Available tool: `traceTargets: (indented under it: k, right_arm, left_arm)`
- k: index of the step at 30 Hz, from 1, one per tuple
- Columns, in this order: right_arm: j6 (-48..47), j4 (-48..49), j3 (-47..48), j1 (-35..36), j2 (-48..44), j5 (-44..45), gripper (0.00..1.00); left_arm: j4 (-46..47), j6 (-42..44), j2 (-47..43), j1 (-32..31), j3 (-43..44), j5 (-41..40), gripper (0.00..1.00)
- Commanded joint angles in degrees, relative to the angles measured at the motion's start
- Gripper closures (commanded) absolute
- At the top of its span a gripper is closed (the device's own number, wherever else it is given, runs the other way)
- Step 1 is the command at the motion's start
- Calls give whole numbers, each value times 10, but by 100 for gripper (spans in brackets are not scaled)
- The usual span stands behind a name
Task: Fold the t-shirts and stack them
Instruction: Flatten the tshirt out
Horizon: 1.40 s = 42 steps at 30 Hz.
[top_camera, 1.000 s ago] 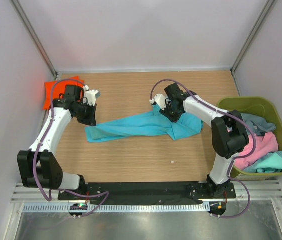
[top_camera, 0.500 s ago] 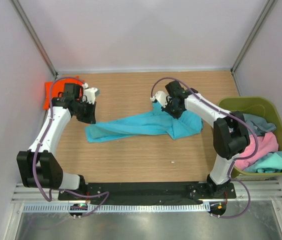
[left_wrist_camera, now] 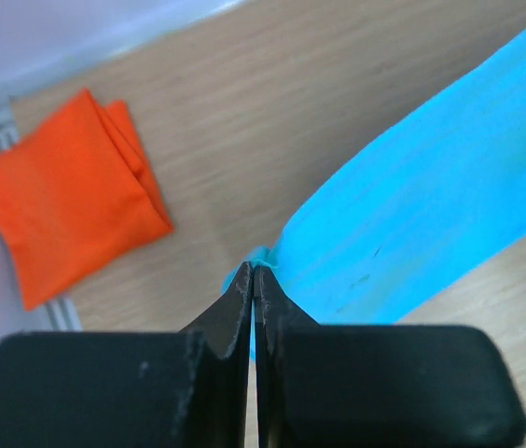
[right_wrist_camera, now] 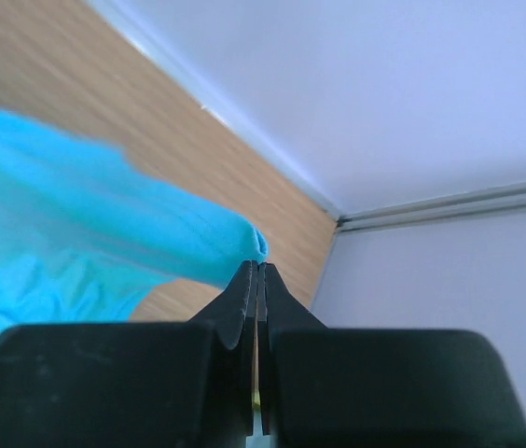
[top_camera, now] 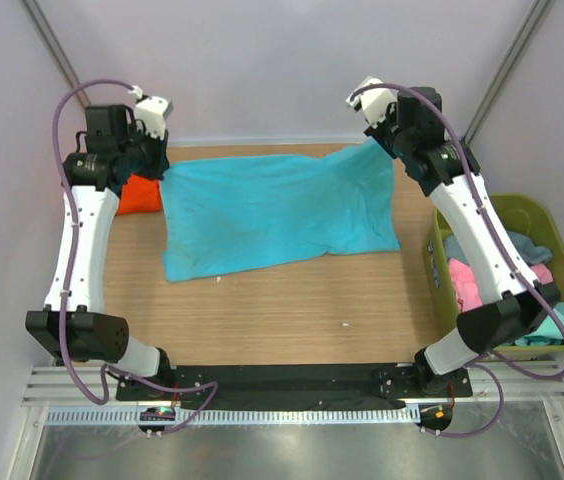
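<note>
A turquoise-blue t-shirt [top_camera: 277, 210] hangs stretched wide between both raised arms, its lower edge on the wooden table. My left gripper [top_camera: 162, 165] is shut on the shirt's left top corner; in the left wrist view the blue cloth [left_wrist_camera: 412, 215] runs out from the closed tips [left_wrist_camera: 254, 271]. My right gripper [top_camera: 387, 150] is shut on the right top corner, and the right wrist view has cloth [right_wrist_camera: 86, 224] pinched at the tips [right_wrist_camera: 258, 266]. A folded bright orange t-shirt [top_camera: 140, 195] lies at the far left, partly behind the left arm, also seen in the left wrist view [left_wrist_camera: 67, 187].
An olive-green bin [top_camera: 510, 208] at the right edge holds pink [top_camera: 467, 285], grey-blue and teal shirts, partly hidden by the right arm. Grey walls close in the back and both sides. Bare wood [top_camera: 292, 310] lies in front of the spread shirt.
Both arms have risen and swung toward the back corners. The blue shirt, bunched on the table before, is now lifted and pulled out wide. The right gripper has closed on it.
</note>
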Motion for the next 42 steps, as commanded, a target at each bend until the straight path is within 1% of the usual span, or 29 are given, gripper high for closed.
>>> traceTargets:
  k: [1, 2, 4, 7, 9, 10, 13, 15, 19, 23, 27, 30, 36, 39, 42]
  right_arm:
    - [10, 61, -4, 3, -51, 44, 98]
    - [10, 82, -9, 3, -60, 47, 98]
    - [10, 94, -12, 0, -79, 52, 98]
    - [15, 97, 20, -1, -82, 56, 98]
    - [18, 93, 67, -1, -75, 62, 99]
    - [19, 91, 107, -2, -73, 62, 99]
    - [31, 91, 160, -2, -65, 63, 98]
    - [46, 94, 202, -1, -64, 63, 99]
    - [99, 56, 273, -1, -63, 57, 99]
    - [136, 23, 276, -1, -96, 50, 99]
    - [140, 6, 273, -1, -136, 42, 99]
    - [132, 2, 282, -2, -151, 35, 99]
    - [101, 4, 336, -2, -146, 29, 99]
    - [92, 18, 335, -3, -140, 24, 99]
    - [92, 35, 303, -2, -138, 25, 99]
  left_arm:
    - [16, -1, 27, 7, 96, -18, 100]
    - [10, -4, 34, 7, 144, -17, 100]
    - [-10, -6, 55, 7, 190, -12, 100]
    - [-23, -14, 67, 7, 267, -7, 100]
    - [-23, -23, 69, 7, 314, -1, 100]
    - [-22, -26, 68, 7, 327, 0, 100]
    - [-22, -32, 63, 7, 369, 6, 100]
    - [-17, -32, 48, 7, 372, 6, 100]
    - [-9, -33, 9, 7, 360, 3, 100]
    - [-7, -37, -42, 7, 338, 4, 100]
    - [3, -32, -110, 7, 308, 4, 100]
    - [11, -23, -142, 7, 297, 2, 100]
    - [15, -15, -150, 7, 319, -18, 100]
    - [11, -8, -142, 7, 324, -26, 100]
    - [10, 6, -134, 7, 303, -29, 100]
